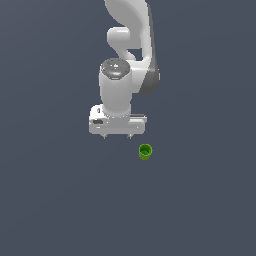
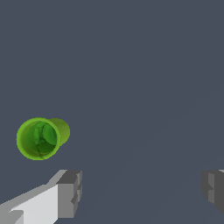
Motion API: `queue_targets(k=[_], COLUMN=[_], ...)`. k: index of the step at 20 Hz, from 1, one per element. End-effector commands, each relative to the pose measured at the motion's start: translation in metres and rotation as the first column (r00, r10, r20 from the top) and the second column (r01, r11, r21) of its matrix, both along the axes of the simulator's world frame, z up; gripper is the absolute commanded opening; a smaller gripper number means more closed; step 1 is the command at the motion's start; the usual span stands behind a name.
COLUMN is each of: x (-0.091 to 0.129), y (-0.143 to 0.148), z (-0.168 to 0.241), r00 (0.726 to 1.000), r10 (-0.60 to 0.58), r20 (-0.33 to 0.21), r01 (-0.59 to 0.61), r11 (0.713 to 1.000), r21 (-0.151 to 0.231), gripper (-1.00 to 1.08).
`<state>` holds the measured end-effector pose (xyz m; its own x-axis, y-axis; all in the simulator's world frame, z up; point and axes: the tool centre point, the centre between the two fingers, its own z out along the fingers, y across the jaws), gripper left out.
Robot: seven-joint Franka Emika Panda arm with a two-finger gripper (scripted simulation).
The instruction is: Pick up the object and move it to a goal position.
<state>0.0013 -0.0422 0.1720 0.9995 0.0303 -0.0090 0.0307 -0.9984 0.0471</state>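
Note:
The object (image 1: 145,151) is a small bright green cup standing upright on the flat grey floor, hollow top facing up. My white gripper (image 1: 117,136) hangs a little above the floor, offset toward the exterior view's left of the cup and apart from it. In the wrist view the cup (image 2: 40,138) lies beyond the fingers, off to one side near the pale finger (image 2: 70,192); the other finger (image 2: 214,189) stands far from it. The jaws are spread wide with nothing between them.
A plain dark grey floor (image 1: 200,210) extends in every direction around the cup and the arm. No other objects, walls or edges show in either view.

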Motion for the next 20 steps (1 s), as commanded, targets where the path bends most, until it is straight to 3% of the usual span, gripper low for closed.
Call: queue_targets(k=[1, 13, 20], x=[0.0, 0.001, 0.002], y=[0.001, 0.011, 0.024], z=[0.0, -0.007, -0.015], r00=[1.0, 0.994, 0.969], r10=[0.001, -0.11, -0.247], r20=[0.0, 0.005, 0.009], r01=[-0.001, 0.11, 0.247], r11=[1.0, 0.994, 0.969], r21=[0.0, 0.007, 0.014], gripper=[1.0, 1.0, 1.0])
